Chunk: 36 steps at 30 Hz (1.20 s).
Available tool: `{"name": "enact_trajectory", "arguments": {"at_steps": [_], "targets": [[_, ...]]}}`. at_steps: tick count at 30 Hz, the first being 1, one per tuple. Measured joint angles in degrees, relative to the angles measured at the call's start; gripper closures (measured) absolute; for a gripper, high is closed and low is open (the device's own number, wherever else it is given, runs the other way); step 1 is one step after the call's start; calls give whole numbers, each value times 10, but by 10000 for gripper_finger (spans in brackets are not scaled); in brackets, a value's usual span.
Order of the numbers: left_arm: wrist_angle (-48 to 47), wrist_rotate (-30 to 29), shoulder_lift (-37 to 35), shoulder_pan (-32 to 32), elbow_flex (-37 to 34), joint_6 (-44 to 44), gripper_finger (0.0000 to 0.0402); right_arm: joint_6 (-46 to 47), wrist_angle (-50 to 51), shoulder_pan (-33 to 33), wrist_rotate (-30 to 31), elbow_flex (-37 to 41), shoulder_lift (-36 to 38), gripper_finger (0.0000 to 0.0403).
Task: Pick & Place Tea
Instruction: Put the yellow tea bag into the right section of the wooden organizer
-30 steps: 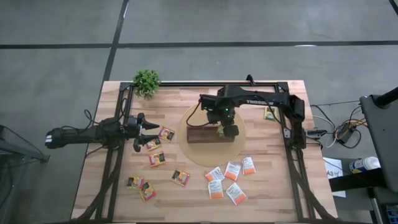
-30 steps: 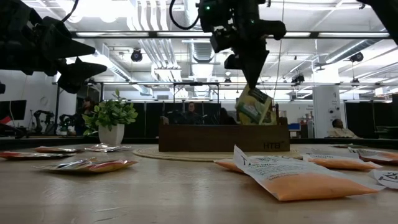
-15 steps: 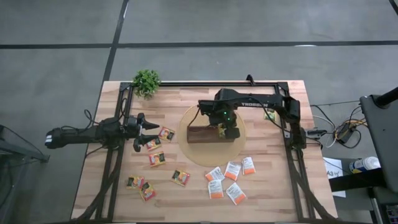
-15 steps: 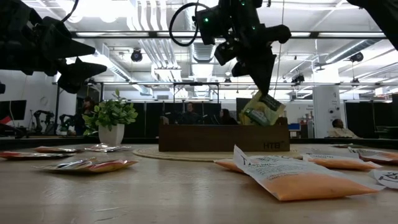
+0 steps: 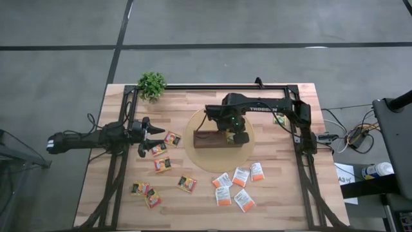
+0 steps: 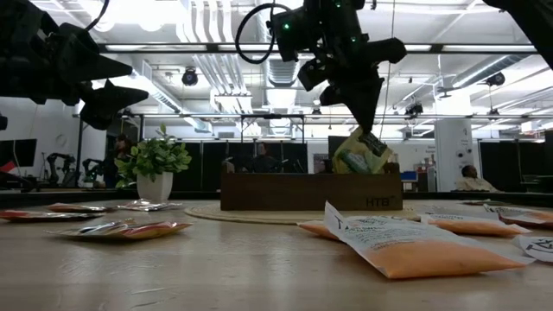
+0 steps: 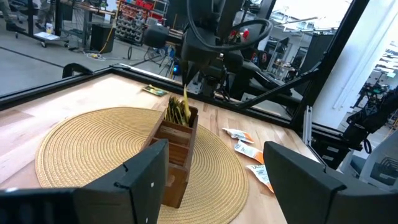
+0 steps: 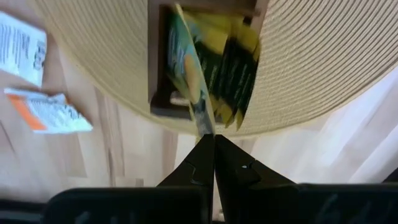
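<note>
Right wrist view shows it best: a green-yellow tea sachet (image 8: pixel 189 74) is pinched by its corner between the fingers (image 8: pixel 200 163) of the right gripper (image 8: pixel 214 142), which are pressed fully together on it. The sachet hangs straight out from the fingertips into the end compartment of the wooden box (image 8: pixel 163 107), where more green-yellow sachets (image 8: pixel 233 68) already stand packed just beside it. From table height the held sachet (image 6: pixel 363 154) sits tilted under the fingertips, its upper half above the box rim (image 6: pixel 309 191). The box rests on a round woven mat (image 5: pixel 217 153).

Past the mat, well away from the right gripper's fingers, white-orange sachets (image 5: pixel 235 187) lie scattered flat on the table (image 5: pixel 193 206). Another green-yellow sachet (image 5: pixel 279 118) lies by the right arm's base.

The left gripper (image 5: pixel 144 136) hangs off to the side near the table's edge, fingers (image 7: pixel 143 175) spread wide with nothing between them. Several yellow-red-black sachets (image 5: pixel 161 164) lie on the wood just beside and beyond its fingertips. A small potted plant (image 5: pixel 152 84) stands at the far corner.
</note>
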<state>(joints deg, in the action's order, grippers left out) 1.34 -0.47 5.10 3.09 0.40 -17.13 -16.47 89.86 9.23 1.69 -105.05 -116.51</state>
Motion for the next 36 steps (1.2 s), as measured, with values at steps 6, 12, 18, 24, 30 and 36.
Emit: {"name": "enact_trajectory", "arguments": {"at_steps": [6,12,18,24,30,36], "targets": [[0,0,0,0,0,0,145,0,-1,0,0,7,0,394],[0,0,0,0,0,0,145,0,-10,0,-14,6,0,354],[0,0,0,0,0,0,145,0,-17,2,-20,5,1,260],[0,0,0,0,0,0,145,30,-56,11,-56,11,40,200],[0,0,0,0,0,0,145,58,-226,26,-113,130,183,194],[0,0,0,0,0,0,145,82,-538,26,-178,408,388,205]]}}
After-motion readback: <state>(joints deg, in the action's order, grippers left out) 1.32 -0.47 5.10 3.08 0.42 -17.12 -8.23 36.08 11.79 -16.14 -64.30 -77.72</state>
